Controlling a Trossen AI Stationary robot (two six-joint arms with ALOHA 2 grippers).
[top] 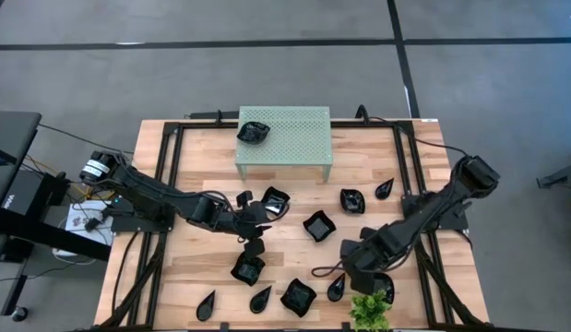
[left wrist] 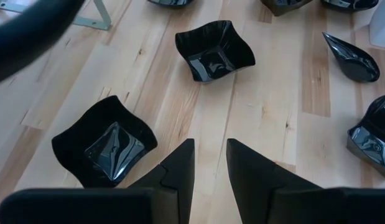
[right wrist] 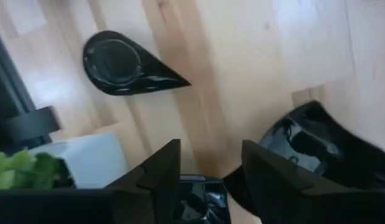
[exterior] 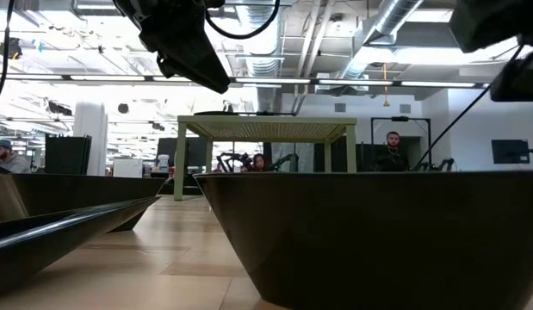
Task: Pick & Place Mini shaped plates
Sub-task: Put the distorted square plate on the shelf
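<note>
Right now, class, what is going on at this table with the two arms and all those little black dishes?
Two robot arms are sorting mini shaped plates on a wooden table. One plate already sits on the pale green stand; the rest lie scattered on the wood. The left gripper is open and empty, beside a wavy square plate. The right gripper is open too, low near the front edge by a teardrop plate and the small plant.

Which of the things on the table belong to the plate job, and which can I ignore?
Job:
- mini shaped plates scattered on the wood
- one plate on the stand
- left end effector and right end effector, both open and empty

Ignore:
- pale green perforated stand
- small green plant
</note>
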